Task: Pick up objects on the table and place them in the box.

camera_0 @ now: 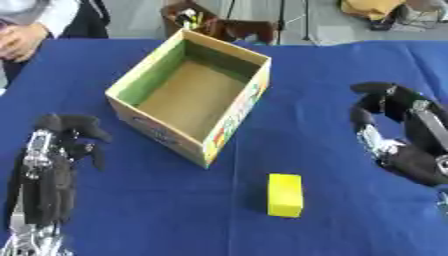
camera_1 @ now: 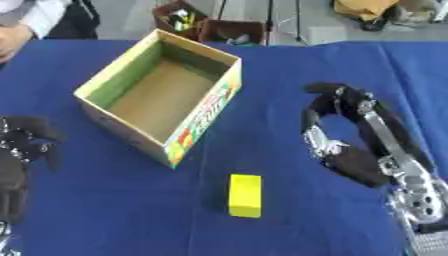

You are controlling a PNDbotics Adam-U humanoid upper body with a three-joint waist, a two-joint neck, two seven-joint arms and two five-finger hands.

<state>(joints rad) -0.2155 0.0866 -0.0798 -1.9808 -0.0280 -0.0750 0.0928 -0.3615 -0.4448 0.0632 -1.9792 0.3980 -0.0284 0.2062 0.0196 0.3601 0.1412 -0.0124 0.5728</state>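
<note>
A yellow block lies on the blue tablecloth in front of the box. The cardboard box stands open at the middle, turned at an angle, and I see nothing inside it. My right hand hovers to the right of the block and the box, apart from both, thumb and fingers curved around an empty gap. At the lower left my left hand rests with fingers up and holds nothing.
The blue cloth covers the whole table. A person's hands rest at the far left edge. Beyond the far edge stands a brown container with small items.
</note>
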